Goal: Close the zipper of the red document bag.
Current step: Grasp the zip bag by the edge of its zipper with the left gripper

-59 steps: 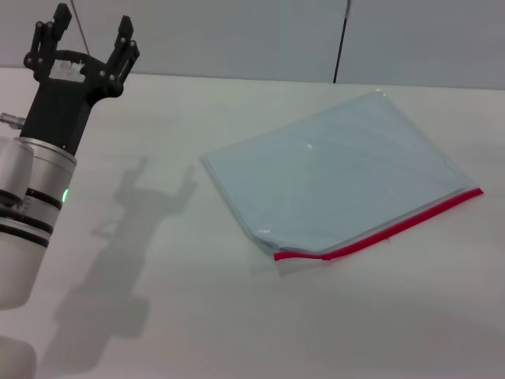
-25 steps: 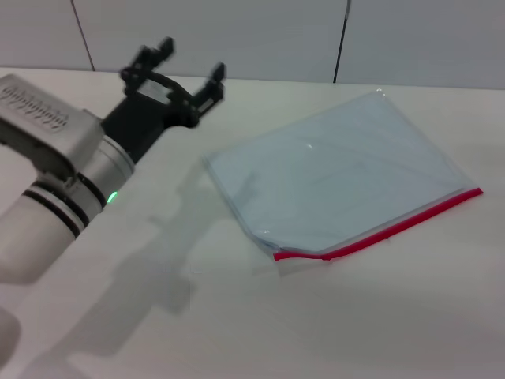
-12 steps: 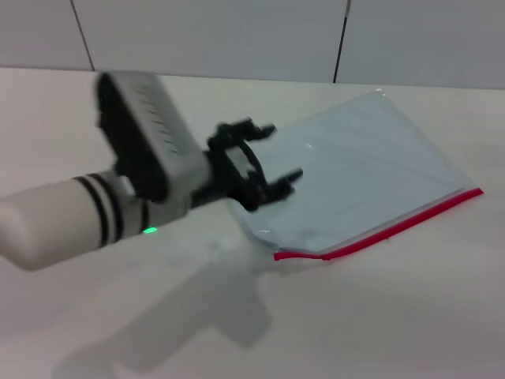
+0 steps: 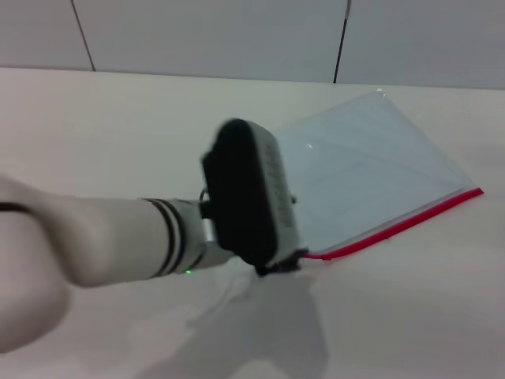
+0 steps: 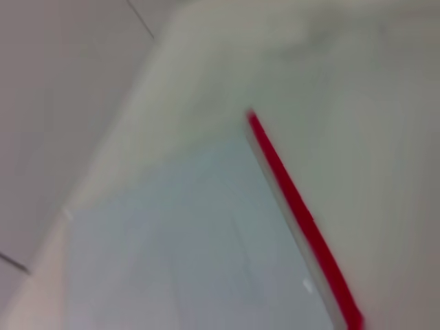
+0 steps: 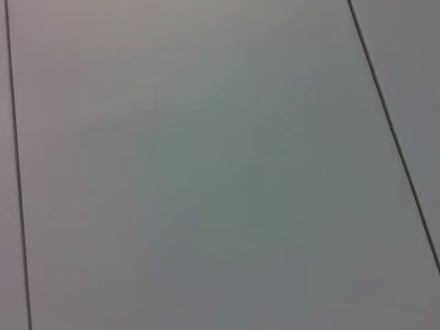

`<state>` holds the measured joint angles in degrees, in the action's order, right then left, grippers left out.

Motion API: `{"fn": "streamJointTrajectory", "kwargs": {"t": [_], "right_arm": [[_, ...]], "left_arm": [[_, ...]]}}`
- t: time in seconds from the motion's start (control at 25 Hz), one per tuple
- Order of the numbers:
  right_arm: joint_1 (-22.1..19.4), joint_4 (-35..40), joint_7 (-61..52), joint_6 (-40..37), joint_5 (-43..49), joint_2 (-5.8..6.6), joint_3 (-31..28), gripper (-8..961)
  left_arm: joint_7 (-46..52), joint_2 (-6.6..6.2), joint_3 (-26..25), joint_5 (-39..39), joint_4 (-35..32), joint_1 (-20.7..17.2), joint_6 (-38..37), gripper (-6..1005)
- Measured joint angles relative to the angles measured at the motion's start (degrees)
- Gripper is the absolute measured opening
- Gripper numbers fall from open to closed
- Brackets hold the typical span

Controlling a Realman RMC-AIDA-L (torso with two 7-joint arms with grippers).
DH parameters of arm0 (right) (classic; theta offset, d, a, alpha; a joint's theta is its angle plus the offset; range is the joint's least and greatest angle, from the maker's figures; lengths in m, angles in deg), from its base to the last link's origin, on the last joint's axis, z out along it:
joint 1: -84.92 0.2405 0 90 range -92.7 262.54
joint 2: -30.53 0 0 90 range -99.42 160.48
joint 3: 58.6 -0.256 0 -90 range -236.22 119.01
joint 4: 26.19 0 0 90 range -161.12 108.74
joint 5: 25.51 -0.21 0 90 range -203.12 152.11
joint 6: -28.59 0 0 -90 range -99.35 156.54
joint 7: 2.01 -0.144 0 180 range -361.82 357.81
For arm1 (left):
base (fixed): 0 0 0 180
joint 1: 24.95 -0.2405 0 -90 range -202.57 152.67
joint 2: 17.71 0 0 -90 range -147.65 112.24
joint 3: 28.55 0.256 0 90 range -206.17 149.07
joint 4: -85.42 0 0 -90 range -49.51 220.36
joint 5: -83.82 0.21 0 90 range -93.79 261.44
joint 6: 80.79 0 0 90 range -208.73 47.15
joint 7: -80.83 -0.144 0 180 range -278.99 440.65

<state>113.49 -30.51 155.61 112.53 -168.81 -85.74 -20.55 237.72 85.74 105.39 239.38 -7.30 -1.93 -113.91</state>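
Writing: I can read none on the bag or the arm.
Left gripper [image 4: 282, 264]: my arm reaches across low, wrist housing hiding the jaws; spread or pressed together, I cannot tell.
Red document bag [image 4: 371, 181]: flat on the worktop [image 4: 118, 126], just beyond the jaws.
Zipper [image 4: 394, 225]: its near end at the jaws.
Right gripper: out of sight.

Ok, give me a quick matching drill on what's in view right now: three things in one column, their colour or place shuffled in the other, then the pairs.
Things:
1. zipper
2. red document bag
3. left arm

Descriptions:
A. pale blue-grey, lying flat on the table
B. bright red, along the bag's near edge
C. reaching over the bag's near left corner, wrist housing hiding the gripper

Pairs: 1-B, 2-A, 3-C
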Motion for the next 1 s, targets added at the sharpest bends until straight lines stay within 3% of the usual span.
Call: {"fn": "streamJointTrajectory", "kwargs": {"t": [0.16,0.24,0.32,0.68,1.0], "right_arm": [[0.13,0.09,-0.03,0.03,0.08,0.0,0.0,882],[0.23,0.1,-0.04,0.05,0.13,0.0,0.01,882],[0.3,0.09,-0.05,0.06,0.13,0.0,0.09,882],[0.5,0.12,-0.08,0.13,0.19,0.0,0.2,881],[0.59,0.11,-0.11,0.26,0.22,0.0,0.33,882]], "left_arm": [[-5.51,6.8,-4.48,1.8,1.01,0.91,-14.69,724],[-8.18,9.2,-4.86,3.89,1.23,0.65,-17.08,723],[-9.46,10.58,-4.64,5.95,1.24,-0.02,-17.52,723],[-9.91,11.21,-4.59,8.48,3.2,0.04,-17.17,720],[-11.9,11.36,-5.09,8.84,7.92,0.51,-9.21,718]]}}
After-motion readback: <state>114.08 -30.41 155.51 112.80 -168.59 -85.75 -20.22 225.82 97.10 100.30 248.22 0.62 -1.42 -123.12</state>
